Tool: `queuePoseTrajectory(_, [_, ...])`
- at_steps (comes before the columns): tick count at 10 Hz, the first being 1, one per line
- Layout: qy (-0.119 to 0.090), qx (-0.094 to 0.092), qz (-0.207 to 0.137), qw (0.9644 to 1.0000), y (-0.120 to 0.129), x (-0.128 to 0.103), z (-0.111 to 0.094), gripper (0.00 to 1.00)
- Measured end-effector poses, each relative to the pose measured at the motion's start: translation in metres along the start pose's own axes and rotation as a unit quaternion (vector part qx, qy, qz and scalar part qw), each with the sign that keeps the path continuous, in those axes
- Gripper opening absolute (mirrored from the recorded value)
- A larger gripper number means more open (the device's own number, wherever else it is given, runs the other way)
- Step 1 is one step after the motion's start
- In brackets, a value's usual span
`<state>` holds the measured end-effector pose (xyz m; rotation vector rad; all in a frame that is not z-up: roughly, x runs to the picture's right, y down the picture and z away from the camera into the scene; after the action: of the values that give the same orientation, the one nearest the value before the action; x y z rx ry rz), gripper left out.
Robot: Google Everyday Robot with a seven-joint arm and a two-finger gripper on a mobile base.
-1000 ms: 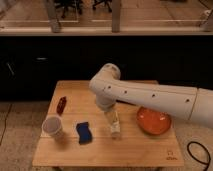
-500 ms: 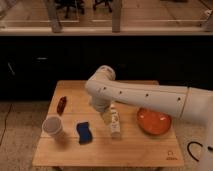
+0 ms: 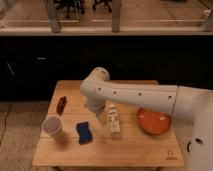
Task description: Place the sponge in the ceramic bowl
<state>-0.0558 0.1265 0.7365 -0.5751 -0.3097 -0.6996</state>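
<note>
The dark-blue sponge (image 3: 84,132) lies flat on the wooden table (image 3: 135,147), front left of centre. The ceramic bowl (image 3: 154,121), orange-red inside, sits on the right side of the table with nothing in it. My white arm reaches in from the right and bends down over the table's middle. Its gripper (image 3: 101,118) hangs just right of and behind the sponge, well above the table top and apart from the sponge. The wrist hides much of the gripper.
A white bottle (image 3: 114,121) lies on the table between the gripper and the bowl. A pale grey cup (image 3: 52,126) stands at the front left. A small dark reddish object (image 3: 61,104) lies at the left edge. Dark cabinets run behind the table.
The arm's elbow has moved a little left and down, bringing the gripper lower and closer to the sponge. Sponge, bowl, bottle and cup have not moved.
</note>
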Motion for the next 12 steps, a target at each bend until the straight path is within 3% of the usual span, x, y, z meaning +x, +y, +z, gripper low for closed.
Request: queuePoseTrajectory(12, [-0.028, -0.013, -0.088, 0.9956, -0.028, -0.042, 0.028, 0.8])
